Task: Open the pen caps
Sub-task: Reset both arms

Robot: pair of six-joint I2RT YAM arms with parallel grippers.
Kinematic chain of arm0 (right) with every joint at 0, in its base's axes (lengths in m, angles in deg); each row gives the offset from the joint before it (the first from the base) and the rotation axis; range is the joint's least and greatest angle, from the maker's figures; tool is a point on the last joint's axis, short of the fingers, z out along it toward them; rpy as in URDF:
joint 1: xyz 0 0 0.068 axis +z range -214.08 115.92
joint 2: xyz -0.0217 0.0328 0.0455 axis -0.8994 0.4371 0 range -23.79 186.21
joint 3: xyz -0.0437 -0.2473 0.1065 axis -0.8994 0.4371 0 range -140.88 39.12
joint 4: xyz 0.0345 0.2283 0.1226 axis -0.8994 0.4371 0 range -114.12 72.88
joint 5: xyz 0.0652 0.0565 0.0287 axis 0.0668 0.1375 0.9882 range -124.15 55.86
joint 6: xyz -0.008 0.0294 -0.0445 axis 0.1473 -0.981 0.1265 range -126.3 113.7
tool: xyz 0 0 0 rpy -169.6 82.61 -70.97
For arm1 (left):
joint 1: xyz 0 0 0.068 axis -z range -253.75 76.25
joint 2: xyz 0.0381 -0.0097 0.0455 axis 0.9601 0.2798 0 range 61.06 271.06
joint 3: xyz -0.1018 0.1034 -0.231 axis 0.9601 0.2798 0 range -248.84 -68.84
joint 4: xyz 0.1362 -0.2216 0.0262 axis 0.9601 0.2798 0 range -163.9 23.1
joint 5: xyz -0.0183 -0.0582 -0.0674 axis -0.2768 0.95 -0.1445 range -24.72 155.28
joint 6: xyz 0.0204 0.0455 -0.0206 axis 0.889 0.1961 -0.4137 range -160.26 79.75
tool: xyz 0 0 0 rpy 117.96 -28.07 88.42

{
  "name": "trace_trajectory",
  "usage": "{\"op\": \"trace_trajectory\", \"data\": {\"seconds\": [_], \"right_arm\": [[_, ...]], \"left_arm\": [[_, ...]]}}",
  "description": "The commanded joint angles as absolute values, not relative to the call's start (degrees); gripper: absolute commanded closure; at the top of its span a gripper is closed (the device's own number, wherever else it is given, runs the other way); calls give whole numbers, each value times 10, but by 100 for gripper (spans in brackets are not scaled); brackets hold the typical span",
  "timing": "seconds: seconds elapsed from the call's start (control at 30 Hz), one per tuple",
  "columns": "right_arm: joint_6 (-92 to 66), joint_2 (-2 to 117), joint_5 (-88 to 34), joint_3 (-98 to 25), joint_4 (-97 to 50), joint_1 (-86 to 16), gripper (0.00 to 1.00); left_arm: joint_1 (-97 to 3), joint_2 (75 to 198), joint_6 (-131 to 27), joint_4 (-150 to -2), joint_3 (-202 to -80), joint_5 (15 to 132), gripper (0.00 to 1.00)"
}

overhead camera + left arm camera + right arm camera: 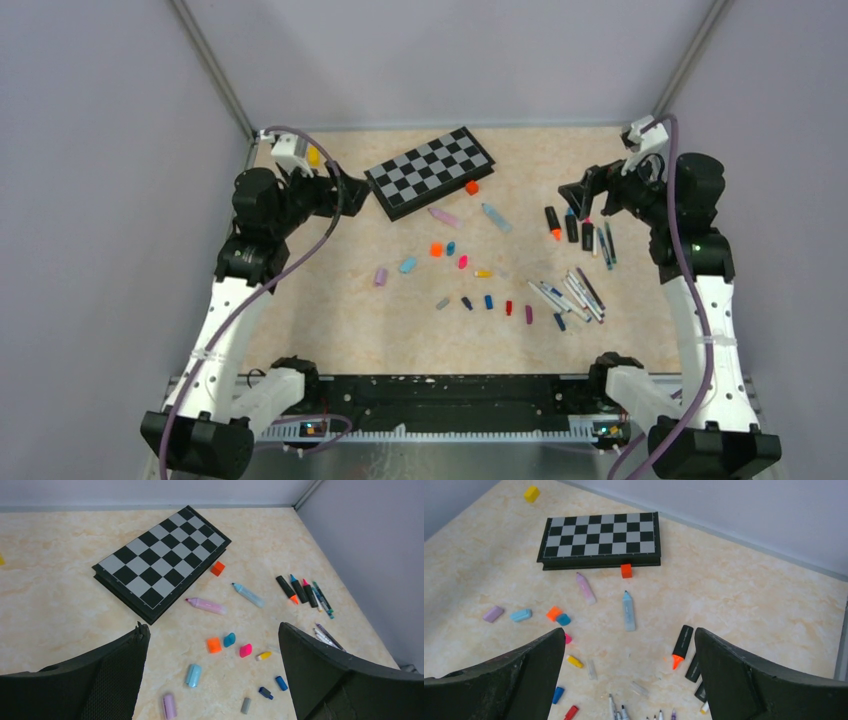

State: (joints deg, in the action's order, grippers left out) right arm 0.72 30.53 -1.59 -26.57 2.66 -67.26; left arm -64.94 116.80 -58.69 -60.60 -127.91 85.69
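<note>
Pen caps lie loose mid-table: orange (436, 250), pink (462, 262), yellow (483, 272), light blue (408, 265), lilac (381, 276), grey (442, 302) and red (508, 308). Uncapped thin white pens (575, 295) lie bunched at the right, with black highlighters (570, 225) behind them. One orange-tipped highlighter (680, 646) shows its bare tip. A pink pastel pen (206, 605) and a light blue one (248, 595) lie near the board. My left gripper (212, 627) hangs open and empty above the table at the back left. My right gripper (629, 630) is open and empty above the pens at the back right.
A black-and-grey chessboard (430, 170) lies at the back centre with a small orange block (472, 186) at its right edge. A yellow block (313, 156) sits in the back left corner. Grey walls close the table on three sides.
</note>
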Motion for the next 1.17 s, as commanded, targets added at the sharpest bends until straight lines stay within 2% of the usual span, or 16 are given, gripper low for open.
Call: {"op": "trace_trajectory", "data": {"seconds": [0.0,0.23,1.13], "right_arm": [[-54,281,-33,-309,41,-676,4],[-125,266,-87,-318,39,-676,1],[-102,256,-38,-326,62,-678,1]], "left_arm": [[-652,1148,-617,-610,-1316,914,1],[-652,1122,-594,-571,-1329,891,1],[-652,1098,-587,-569,-1316,892,1]]}}
